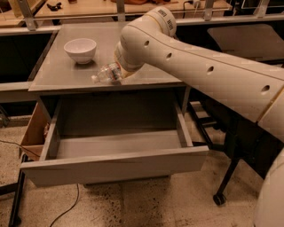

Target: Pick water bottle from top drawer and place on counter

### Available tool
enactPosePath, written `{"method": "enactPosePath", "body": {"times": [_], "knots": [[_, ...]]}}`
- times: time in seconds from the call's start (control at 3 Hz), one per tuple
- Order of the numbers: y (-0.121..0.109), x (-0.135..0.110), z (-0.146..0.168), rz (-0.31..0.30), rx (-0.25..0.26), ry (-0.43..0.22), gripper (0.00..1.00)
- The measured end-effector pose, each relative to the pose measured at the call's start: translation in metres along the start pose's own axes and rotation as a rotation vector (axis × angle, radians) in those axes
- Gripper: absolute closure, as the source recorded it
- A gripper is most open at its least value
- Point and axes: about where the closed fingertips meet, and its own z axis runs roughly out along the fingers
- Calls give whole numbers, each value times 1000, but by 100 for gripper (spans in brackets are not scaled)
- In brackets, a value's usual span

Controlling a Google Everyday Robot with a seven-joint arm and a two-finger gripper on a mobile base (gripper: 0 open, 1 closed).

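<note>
The water bottle (106, 73), small, clear and crinkled, lies tilted just over the front part of the grey counter (57, 75), cap pointing left. My gripper (119, 71) is at the bottle's right end, mostly hidden under the white wrist, and is shut on the bottle. The arm reaches in from the right across the counter. The top drawer (115, 166) stands pulled fully out below the counter, with nothing visible inside it.
A round white bowl (80, 48) sits on the counter's back left. A brown wooden box (33, 133) stands left of the drawer. A dark table (248, 40) on a wheeled leg (217, 198) is at the right. A light wooden tabletop (88, 6) runs behind.
</note>
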Motion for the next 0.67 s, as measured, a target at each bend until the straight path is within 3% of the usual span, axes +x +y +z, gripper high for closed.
{"method": "enactPosePath", "body": {"times": [0.33,0.67], "knots": [[-7,1,3,14,27,-1,100],[-15,-3,5,-13,43,-3,84]]}}
